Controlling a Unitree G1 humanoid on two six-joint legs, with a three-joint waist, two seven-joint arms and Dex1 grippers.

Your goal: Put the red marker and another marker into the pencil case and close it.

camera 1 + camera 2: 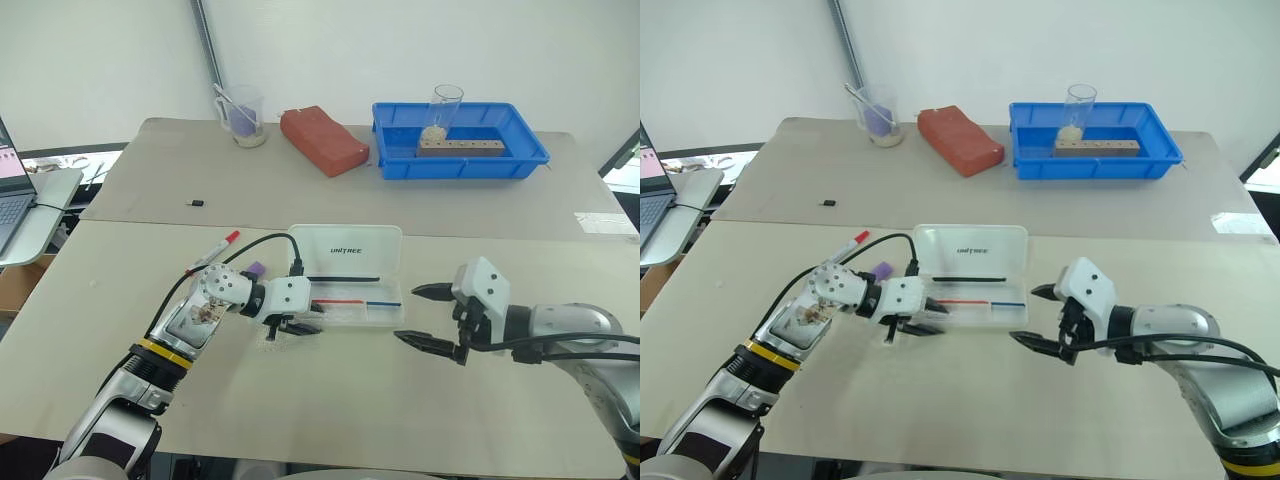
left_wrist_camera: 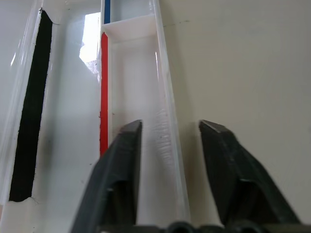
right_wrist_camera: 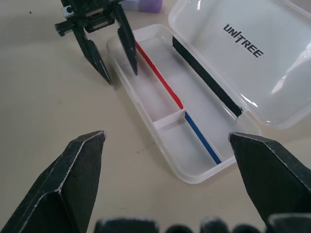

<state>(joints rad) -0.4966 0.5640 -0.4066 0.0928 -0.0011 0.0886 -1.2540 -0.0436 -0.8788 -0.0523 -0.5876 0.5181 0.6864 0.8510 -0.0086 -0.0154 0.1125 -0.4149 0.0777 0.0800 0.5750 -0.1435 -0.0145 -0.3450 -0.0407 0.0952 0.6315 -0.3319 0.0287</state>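
Beige table, white wall behind: the pencil case (image 1: 350, 272) lies open between both arms.

The left gripper (image 1: 297, 325) straddles the case's near rim at its left end, one finger inside the tray, jaws parted and empty. The right gripper (image 1: 427, 317) hovers just right of the case, spread wide, grasping nothing. The red marker (image 1: 220, 247) lies on the table left of the case, and another marker (image 1: 256, 270), purple, lies between it and the case.
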